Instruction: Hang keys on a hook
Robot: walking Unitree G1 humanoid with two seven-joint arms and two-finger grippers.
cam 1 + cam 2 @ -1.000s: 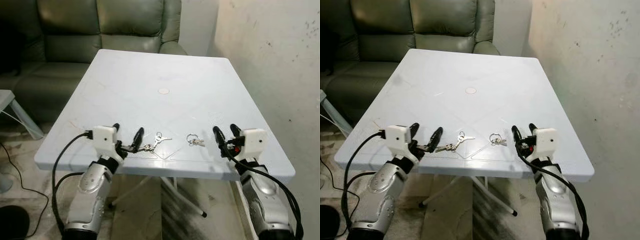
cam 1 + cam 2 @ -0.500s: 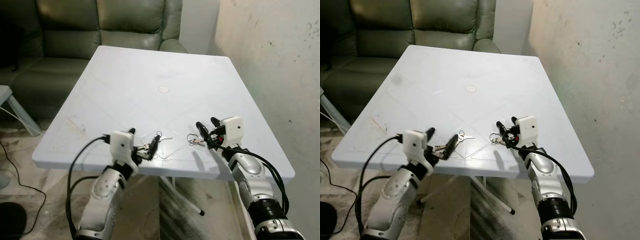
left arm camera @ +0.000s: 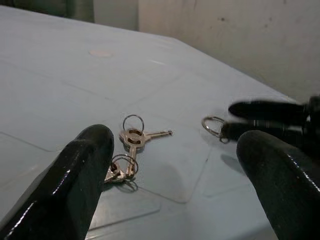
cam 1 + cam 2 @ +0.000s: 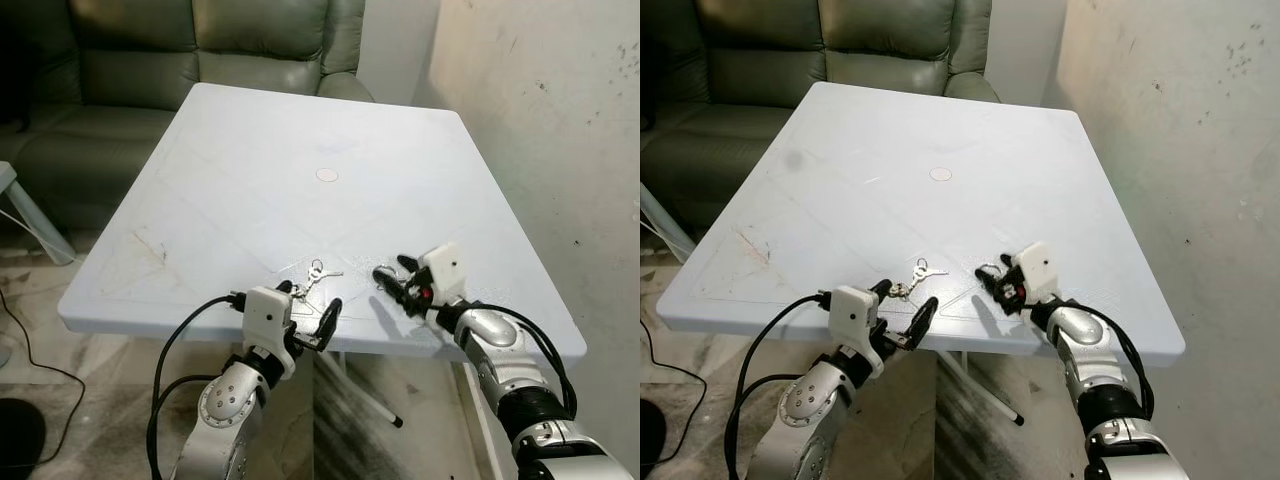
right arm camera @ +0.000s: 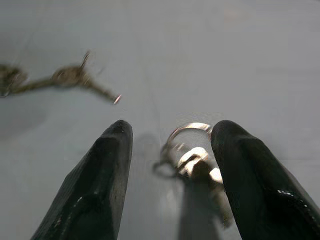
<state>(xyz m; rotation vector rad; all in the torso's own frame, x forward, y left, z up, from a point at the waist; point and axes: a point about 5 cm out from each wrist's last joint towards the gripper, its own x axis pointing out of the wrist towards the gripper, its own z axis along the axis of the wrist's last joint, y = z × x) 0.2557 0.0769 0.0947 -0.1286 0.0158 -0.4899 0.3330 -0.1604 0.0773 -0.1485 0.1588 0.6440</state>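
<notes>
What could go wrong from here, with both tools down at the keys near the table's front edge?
1. The right tool straddles the small key ring with fingers open; closing off-centre could push the flat ring along the table instead of gripping it.
2. The left tool is open, with the longer key bunch lying close to the front edge; a nudge might slide it off.
3. The two tools are near each other and could collide.

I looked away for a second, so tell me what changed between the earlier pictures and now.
The right gripper has reached in over the table, its open jaws now straddling the small key ring. The left gripper slid rightward along the near edge and sits open just short of the key bunch. Nothing has been grasped. Both sets of keys lie where they were; the camera shifted slightly.
</notes>
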